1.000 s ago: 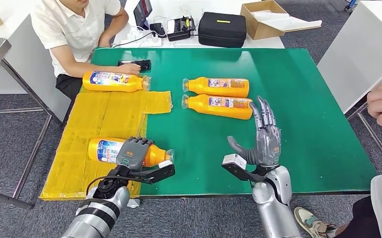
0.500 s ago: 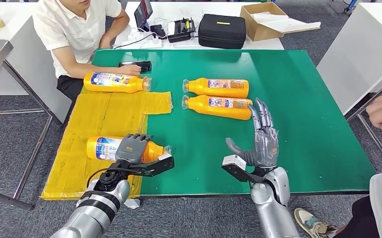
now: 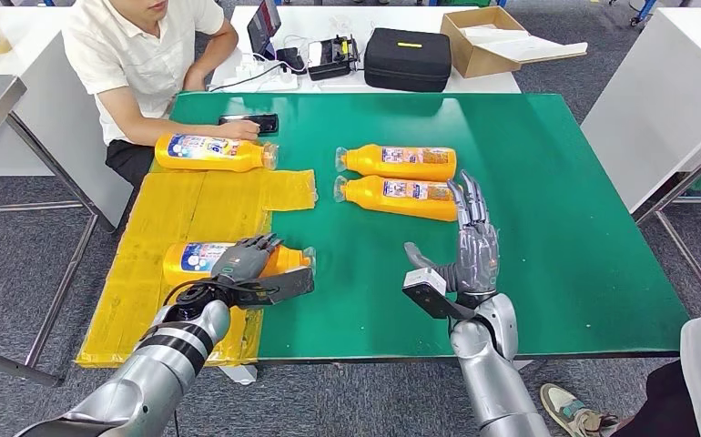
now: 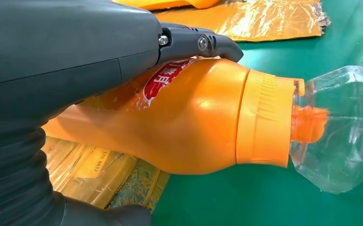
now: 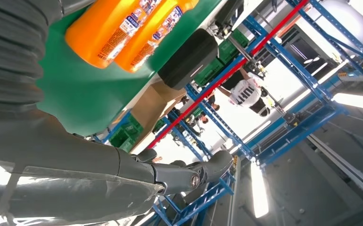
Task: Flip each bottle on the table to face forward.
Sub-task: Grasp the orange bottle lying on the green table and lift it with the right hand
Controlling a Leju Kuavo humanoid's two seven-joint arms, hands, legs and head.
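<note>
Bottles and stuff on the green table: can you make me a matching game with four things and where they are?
Things:
1. black phone
2. left hand
3. right hand
4. black case

Places:
A. on the white table behind the green table
B. resting on the near bottle on the yellow sheet
C. raised, open, near the two bottles lying together
D. on the green table's far edge, by the person

Pairs: 1-D, 2-B, 3-C, 4-A
</note>
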